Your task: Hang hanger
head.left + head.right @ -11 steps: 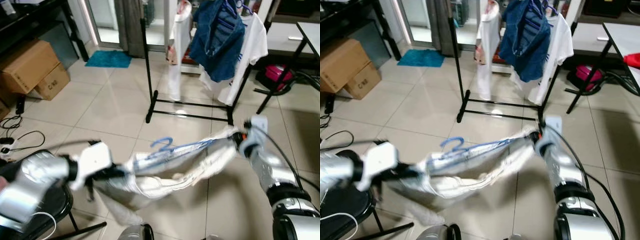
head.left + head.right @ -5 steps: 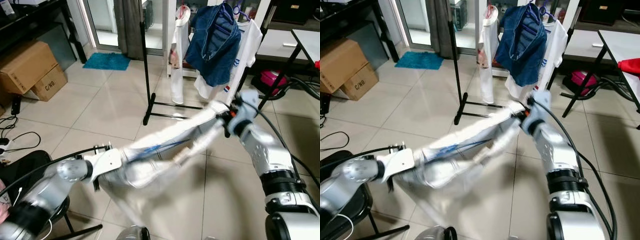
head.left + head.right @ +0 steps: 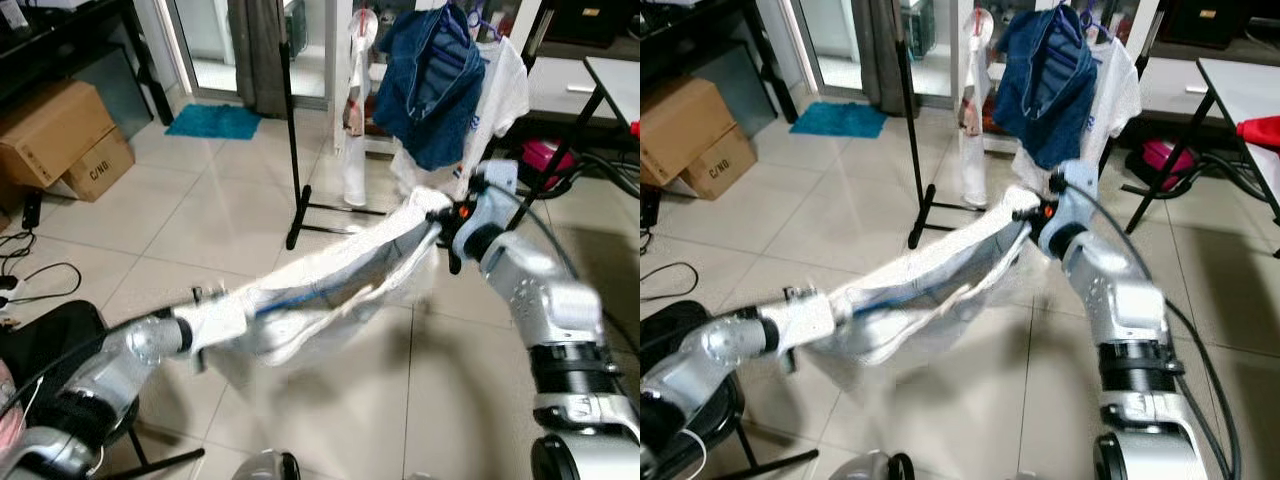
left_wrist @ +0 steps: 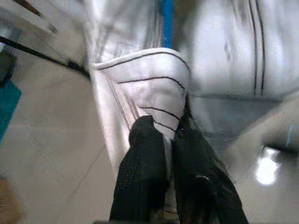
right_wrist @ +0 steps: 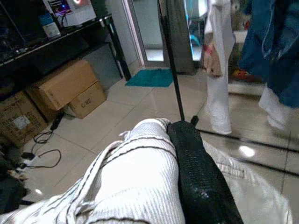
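I have a white garment with thin dark stripes (image 3: 330, 285) stretched between both arms, slung above the tiled floor (image 3: 200, 215) in front of the black clothes rack (image 3: 293, 130). A blue hanger (image 3: 300, 297) sits inside it; a short blue length shows through the opening near the lower end.

Left gripper (image 4: 170, 154): jaws closed on a fold of the striped cloth, fabric pinched between the two black fingers (image 4: 145, 168). It holds the low end, near my left side. Right gripper (image 3: 447, 222): jaws closed on the opposite edge of the garment, raised toward the rack; in the wrist view one black finger (image 5: 196, 172) lies pressed against the bunched cloth.

Handling judgement: the garment is light and limp. It sags in the middle and will not keep any shape, so the hanger is the only stiff part. The hanger looks like thin plastic, light, and free to slide inside the cloth if the span tilts much.

The hook cannot be made out from here. To hang it, I judge the hold should be at the hanger's neck or shoulder through the cloth, not fabric alone.

The rack already carries a denim piece (image 3: 430, 85) and white shirts (image 3: 500, 85); free rail lies toward its left post.
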Available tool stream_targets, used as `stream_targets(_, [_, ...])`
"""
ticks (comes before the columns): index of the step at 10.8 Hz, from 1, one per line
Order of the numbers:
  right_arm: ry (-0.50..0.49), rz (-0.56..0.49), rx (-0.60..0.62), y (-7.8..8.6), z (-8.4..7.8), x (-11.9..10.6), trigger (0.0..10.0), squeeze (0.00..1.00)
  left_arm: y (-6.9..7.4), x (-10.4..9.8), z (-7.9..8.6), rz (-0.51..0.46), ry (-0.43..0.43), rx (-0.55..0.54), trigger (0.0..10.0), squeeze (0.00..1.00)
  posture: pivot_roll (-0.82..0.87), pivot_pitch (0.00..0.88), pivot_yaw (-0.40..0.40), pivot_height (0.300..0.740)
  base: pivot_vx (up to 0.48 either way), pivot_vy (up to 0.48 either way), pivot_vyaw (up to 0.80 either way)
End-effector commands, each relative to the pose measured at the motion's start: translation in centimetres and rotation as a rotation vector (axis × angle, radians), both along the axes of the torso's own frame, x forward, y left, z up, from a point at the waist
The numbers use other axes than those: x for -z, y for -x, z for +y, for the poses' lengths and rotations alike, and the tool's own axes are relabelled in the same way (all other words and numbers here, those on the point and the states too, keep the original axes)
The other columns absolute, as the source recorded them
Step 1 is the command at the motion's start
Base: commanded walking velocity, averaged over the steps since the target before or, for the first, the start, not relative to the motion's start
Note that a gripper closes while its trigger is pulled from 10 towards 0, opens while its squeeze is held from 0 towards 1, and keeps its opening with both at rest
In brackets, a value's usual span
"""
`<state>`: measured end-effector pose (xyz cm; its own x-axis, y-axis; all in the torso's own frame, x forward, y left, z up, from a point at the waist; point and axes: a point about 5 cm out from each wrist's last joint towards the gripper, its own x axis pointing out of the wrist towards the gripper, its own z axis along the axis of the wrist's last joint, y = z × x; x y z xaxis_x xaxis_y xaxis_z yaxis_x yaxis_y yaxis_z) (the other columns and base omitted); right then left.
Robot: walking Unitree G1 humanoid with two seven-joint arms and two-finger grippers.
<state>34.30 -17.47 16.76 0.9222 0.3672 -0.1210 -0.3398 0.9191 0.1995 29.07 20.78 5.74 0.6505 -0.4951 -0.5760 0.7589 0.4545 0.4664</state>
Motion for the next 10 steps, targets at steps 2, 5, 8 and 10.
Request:
stream_targets(2, [0.060, -0.040, -0.021, 0.1, 0.2, -1.0, 0.0, 0.00, -1.0, -3.5, -0.9, -0.086, 0.213, 0.079, 0.0, 0.00, -0.10, 0.029, 0.053, 0.740, 0.000, 0.000, 0.00])
stream_targets(5, [0.115, -0.012, -0.045, 0.5, 0.8, -0.7, 0.0, 0.00, 0.0, -4.2, 0.5, -0.003, 0.335, 0.143, 0.0, 0.00, -0.10, 0.020, 0.056, 0.740, 0.000, 0.000, 0.00])
stream_targets(8, [0.188, -0.014, -0.086, 1.2, 0.2, -0.8, 0.0, 0.00, -1.3, -6.6, 2.8, -0.005, 0.524, 0.001, 0.0, 0.00, -0.10, 0.015, 0.050, 0.740, 0.000, 0.000, 0.00])
stream_targets(10, [0.209, -0.024, -0.122, 2.0, 0.0, -1.4, 0.0, 0.00, -2.0, -7.2, 4.6, -0.001, 0.570, -0.124, 0.0, 0.00, -0.11, 0.010, 0.052, 0.740, 0.000, 0.000, 0.00])
